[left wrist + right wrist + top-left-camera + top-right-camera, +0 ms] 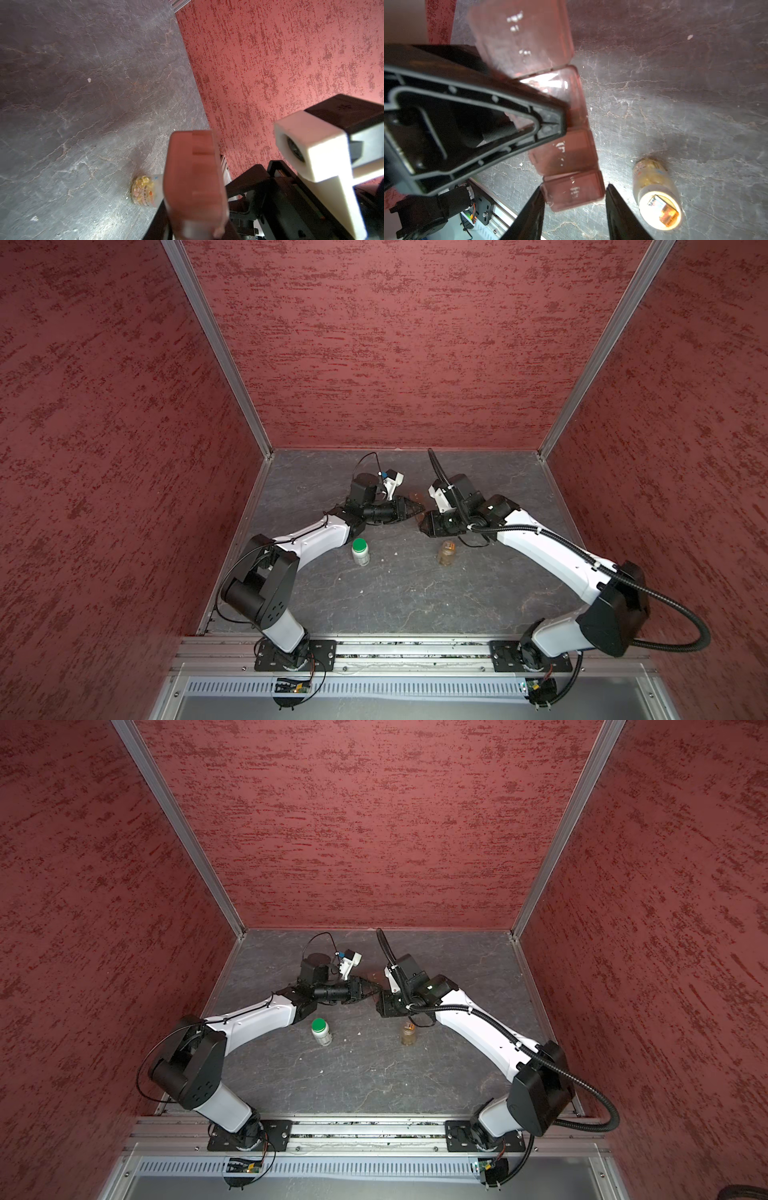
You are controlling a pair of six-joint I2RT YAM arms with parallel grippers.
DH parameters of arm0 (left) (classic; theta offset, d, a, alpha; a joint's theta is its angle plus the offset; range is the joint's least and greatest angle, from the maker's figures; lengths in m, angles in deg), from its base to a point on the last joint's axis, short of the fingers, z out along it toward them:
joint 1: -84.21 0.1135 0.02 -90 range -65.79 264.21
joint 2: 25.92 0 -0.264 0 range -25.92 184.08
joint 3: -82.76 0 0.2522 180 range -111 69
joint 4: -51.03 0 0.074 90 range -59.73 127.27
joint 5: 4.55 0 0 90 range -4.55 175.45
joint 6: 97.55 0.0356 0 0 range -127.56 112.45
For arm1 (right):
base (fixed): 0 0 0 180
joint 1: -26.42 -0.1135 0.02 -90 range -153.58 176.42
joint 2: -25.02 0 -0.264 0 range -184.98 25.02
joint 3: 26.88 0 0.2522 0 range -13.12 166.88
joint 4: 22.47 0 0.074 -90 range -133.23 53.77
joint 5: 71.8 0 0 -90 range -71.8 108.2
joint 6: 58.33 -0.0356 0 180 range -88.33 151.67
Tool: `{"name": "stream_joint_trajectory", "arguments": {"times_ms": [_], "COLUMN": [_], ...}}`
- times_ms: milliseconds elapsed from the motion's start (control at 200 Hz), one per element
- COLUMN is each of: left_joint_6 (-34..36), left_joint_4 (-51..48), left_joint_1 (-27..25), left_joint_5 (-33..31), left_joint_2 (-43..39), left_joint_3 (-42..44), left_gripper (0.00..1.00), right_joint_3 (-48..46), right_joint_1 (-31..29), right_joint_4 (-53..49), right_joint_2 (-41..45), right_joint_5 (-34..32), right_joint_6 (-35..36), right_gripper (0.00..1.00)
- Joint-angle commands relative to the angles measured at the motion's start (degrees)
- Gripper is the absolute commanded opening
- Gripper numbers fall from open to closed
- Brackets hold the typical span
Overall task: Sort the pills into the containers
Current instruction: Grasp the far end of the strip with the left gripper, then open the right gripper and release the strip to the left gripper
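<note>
- At the far middle of the slate-grey table, your left gripper is clamped on the translucent brown pill organiser strip.
- Your right gripper has its jaws part-way apart astride the strip's end cell; whether they pinch it, you cannot tell.
- Yellow-orange pills sit inside the clear amber bottle, on the table well below that end cell.
- The white green-capped bottle stands near the left arm.

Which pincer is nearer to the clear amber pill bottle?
Right. The right pincer flanks the end cell of the brown translucent strip, with the clear amber bottle on the table well below the fingers. The left pincer grips that strip farther along, away from the bottle.
</note>
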Motion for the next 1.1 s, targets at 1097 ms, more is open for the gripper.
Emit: {"name": "stream_joint_trajectory", "arguments": {"times_ms": [1097], "left_joint_6": [0.93], "left_joint_4": [-1.42], "left_joint_1": [1.09], "left_joint_5": [2.05], "left_joint_2": [-2.92], "left_joint_3": [1.83], "left_gripper": [0.0], "right_joint_3": [-1.04], "right_joint_1": [2.47], "right_joint_4": [-0.41], "right_joint_2": [-1.48], "right_joint_5": [-6.09], "right_joint_6": [0.84], "right_gripper": [0.41]}}
